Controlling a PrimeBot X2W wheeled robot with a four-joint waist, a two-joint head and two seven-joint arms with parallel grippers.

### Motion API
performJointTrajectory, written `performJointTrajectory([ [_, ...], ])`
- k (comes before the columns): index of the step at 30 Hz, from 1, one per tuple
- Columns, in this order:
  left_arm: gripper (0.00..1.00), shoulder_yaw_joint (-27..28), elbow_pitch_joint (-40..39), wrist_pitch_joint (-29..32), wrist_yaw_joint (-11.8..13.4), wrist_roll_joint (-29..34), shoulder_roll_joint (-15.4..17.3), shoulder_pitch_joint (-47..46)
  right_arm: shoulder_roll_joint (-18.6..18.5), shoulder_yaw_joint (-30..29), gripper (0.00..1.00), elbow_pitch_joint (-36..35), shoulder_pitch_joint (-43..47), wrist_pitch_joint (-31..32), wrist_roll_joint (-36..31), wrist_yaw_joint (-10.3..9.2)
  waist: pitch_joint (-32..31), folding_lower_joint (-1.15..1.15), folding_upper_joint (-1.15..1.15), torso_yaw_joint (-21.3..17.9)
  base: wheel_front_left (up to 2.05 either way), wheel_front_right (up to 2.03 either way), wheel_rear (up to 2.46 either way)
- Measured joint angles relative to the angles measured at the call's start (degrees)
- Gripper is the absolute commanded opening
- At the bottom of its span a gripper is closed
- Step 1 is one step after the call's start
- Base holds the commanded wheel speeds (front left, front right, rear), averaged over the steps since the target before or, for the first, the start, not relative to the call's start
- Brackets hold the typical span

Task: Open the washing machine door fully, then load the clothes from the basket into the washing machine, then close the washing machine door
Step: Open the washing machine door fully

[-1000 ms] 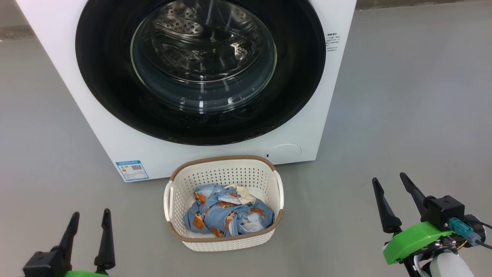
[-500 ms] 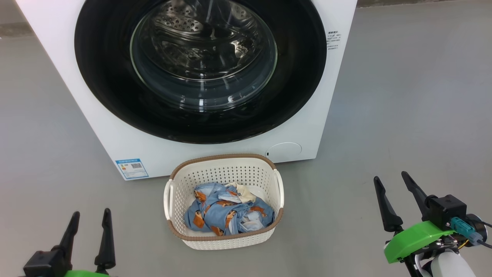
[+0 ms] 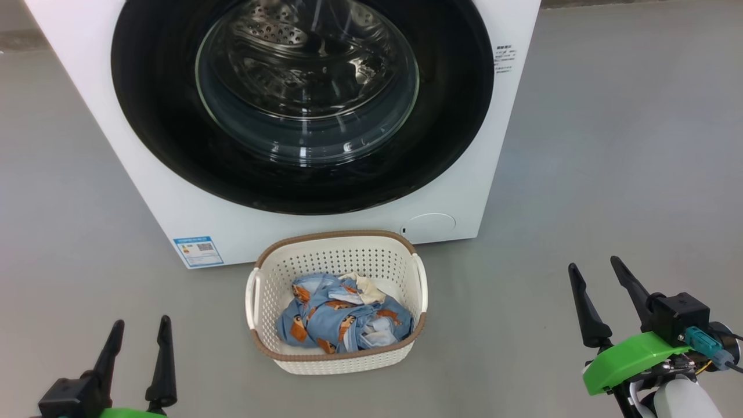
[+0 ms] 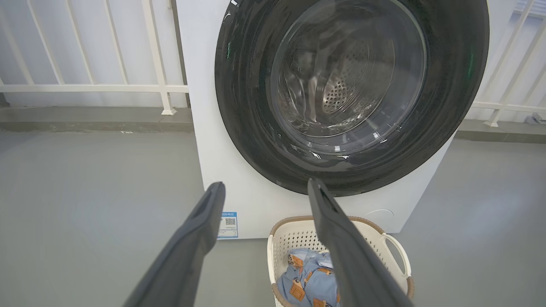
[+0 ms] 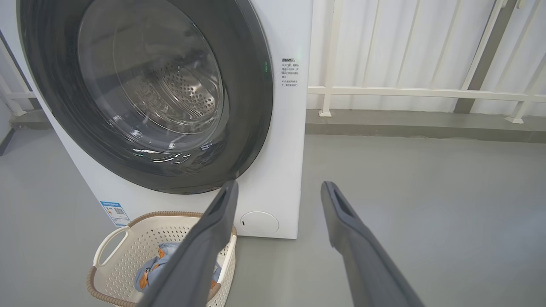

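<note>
Clearly, the left gripper (image 3: 143,320) and right gripper (image 3: 594,262) both hang with fingers (image 3: 163,360) spread wide, touching nothing. Between them the basket (image 3: 336,258), holding the clothes (image 3: 342,319), sits before the washing machine (image 3: 174,220); the washing machine door (image 3: 453,116) is closed, its top cropped off.

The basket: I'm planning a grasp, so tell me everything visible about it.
The basket is a small cream perforated plastic tub, rounded rectangle, with a brown woven-look rim and a white handle on each side. It stands upright on the grey floor just before the washing machine, holding blue bear-print clothes. Nothing grips it.
</note>
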Motion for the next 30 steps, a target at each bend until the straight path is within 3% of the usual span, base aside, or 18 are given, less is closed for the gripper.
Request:
performJointTrajectory([
  [18,1.00,0.89,-0.42,0.00,0.00,-0.56,0.20,-1.05,0.19,-1.21,1.00,-0.69,0.02,0.00,-0.01,0.01,0.68,0.00,0.00,0.54,1.04,1.03,-2.07],
  [30,1.00,-0.20,-2.81,0.00,0.00,0.16,0.02,-0.93,0.24,-1.15,1.00,-1.34,0.02,0.00,0.02,0.01,1.03,0.00,0.00,0.73,0.35,0.35,-0.70],
])
